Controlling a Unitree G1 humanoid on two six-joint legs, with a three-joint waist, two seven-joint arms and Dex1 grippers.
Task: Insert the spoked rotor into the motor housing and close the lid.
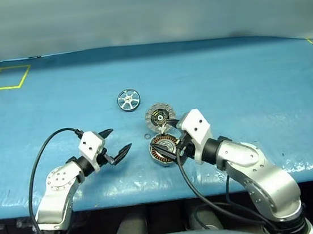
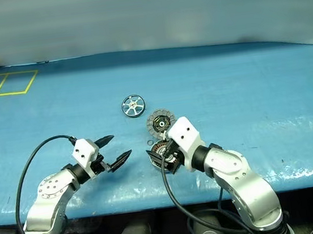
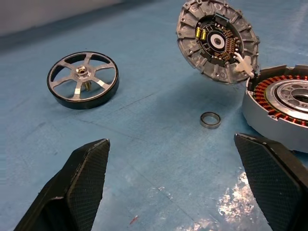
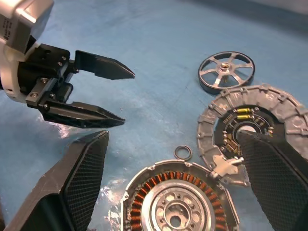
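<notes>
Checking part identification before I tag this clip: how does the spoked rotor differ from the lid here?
The spoked rotor has open gaps between six silver spokes and a dark rim; the lid is solid, with pale rim segments around a dark centre. The rotor lies flat and alone on the blue table; the lid is joined to the motor housing, swung open. Both are round discs.

Spoked rotor (image 1: 128, 100) stands unobstructed (lid (image 1: 160, 116) nearby).

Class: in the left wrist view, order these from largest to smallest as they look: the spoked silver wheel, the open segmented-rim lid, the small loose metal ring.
1. Segmented-rim lid with dark centre
2. Spoked silver wheel, only slightly smaller-looking
3. Small loose metal ring, clearly smallest
</notes>
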